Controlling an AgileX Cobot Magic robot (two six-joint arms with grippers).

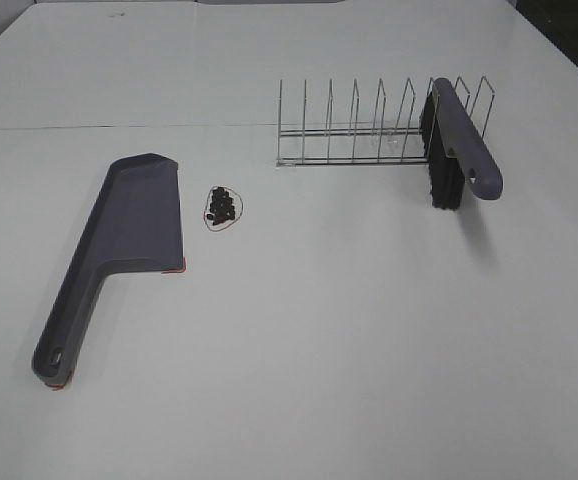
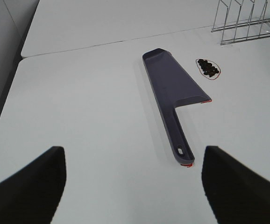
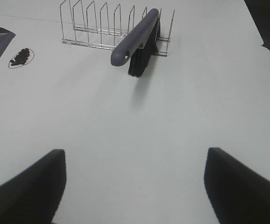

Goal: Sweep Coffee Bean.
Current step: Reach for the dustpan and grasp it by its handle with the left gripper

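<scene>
A: Where are the coffee beans [image 1: 221,205]?

B: They lie in one small dark heap on the counter [image 1: 349,330], all inside a thin red wire loop [image 1: 208,216]. This loop is just beside the wide part of the grey dustpan [image 1: 139,215], on its right in the high view, but it does not touch it.

A: And how does the dustpan lie?

B: Flat, with the handle pointing to the near edge of the counter.

A: What does the wire rack [image 1: 369,130] hold?

B: Only the brush [image 1: 459,140], in a slot near its right end. The bristles point down and the handle leans out to the front.

A: And the fingers?

B: The left fingers [image 2: 32,186] are spread wide and grip nothing, with the dustpan's handle lying ahead of them. The right fingers [image 3: 238,182] are spread wide too, well apart from the brush.
</scene>
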